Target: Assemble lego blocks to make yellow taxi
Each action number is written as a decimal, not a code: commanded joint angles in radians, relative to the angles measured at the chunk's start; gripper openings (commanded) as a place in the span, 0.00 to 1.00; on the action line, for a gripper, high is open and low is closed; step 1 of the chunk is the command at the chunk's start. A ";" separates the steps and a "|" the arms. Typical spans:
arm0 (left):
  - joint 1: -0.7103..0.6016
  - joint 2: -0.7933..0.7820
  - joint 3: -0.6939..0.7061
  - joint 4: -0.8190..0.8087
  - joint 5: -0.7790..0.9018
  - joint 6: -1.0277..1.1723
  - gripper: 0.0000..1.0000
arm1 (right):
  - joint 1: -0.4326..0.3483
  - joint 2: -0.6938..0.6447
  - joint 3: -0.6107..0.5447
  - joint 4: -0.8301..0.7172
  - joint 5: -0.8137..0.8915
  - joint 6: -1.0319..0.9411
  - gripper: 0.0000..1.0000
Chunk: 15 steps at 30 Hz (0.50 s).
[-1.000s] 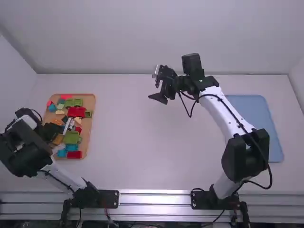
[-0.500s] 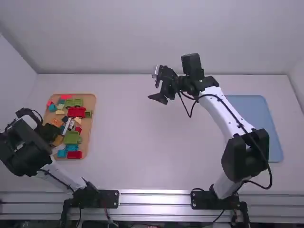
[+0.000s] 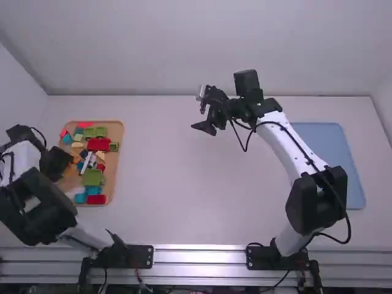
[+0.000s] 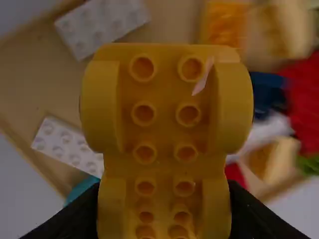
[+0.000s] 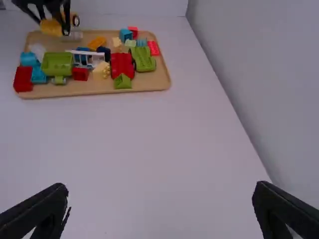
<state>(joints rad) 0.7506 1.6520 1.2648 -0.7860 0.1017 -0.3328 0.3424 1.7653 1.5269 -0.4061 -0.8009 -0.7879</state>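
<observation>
Yellow car base [image 4: 162, 112], held in the left claw [image 4: 164, 191] over the high view's nine-o'clock side of the tan tray [image 3: 114, 168], likely goes toward three on the tabletop [image 3: 184, 184], the wide-open right claw [image 5: 160, 191] toward two.

Light glares off the rail [image 3: 199, 254]; the left wrist view looks dim.

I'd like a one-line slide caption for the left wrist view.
Black fingers grip a yellow plastic block with rounded sides, above a tan tray holding white studded bricks and other colourful pieces.
</observation>
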 commanded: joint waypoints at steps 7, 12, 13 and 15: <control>-0.455 -0.220 -0.026 -0.069 0.060 0.385 0.34 | -0.034 0.007 0.032 0.000 -0.019 0.006 0.99; -0.759 -0.167 -0.029 -0.064 0.040 0.571 0.31 | -0.076 0.007 0.032 0.000 -0.099 0.006 0.99; -0.832 -0.137 -0.029 -0.058 0.038 0.625 0.31 | -0.091 0.007 0.032 -0.003 -0.126 0.006 0.99; -0.941 -0.084 -0.029 -0.044 0.037 0.729 0.33 | -0.119 0.007 0.032 -0.019 -0.179 0.005 0.99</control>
<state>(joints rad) -0.0986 1.5181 1.2495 -0.8299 0.1467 0.2039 0.2504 1.7653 1.5269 -0.4152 -0.8867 -0.7856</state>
